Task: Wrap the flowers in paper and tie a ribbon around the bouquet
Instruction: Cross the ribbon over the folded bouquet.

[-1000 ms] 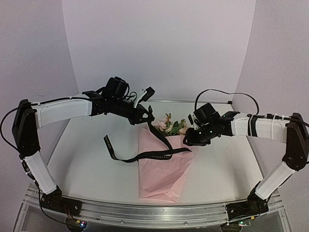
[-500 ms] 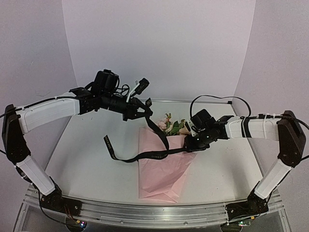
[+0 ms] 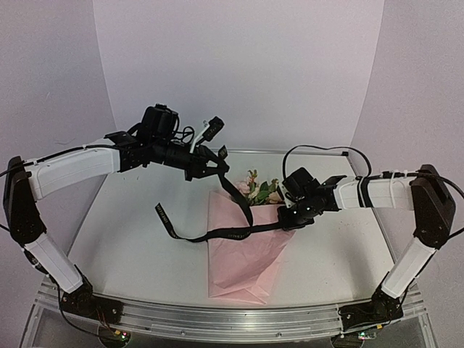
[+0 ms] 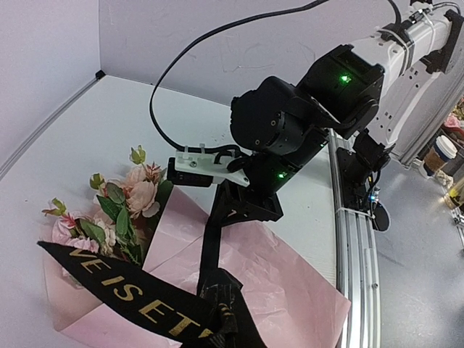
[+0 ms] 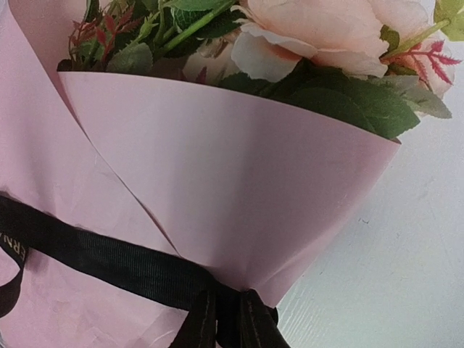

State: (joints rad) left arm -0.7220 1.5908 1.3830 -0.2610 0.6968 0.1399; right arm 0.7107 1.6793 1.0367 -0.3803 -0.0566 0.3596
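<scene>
Shows the bouquet (image 3: pixel 243 261) flat on the counter (image 3: pixel 123 239), blossoms (image 3: pixel 254 188) at the far end. Shows the ribbon (image 3: pixel 217 235) crossing it between the grippers: left gripper (image 3: pixel 217 172) clamped on the raised strand, right gripper (image 3: pixel 288 217) pinching it at the bouquet's right edge.

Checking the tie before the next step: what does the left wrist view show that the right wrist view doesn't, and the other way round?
Only the left wrist view: the right gripper low at the wrap's edge, the ribbon running taut up into it, and the table's side rail. Only the right wrist view: the ribbon crossing the overlapped fold of the paper and bunching into a narrow gather at the bottom. Both: pink paper, black ribbon, and the blossoms with green leaves.
</scene>
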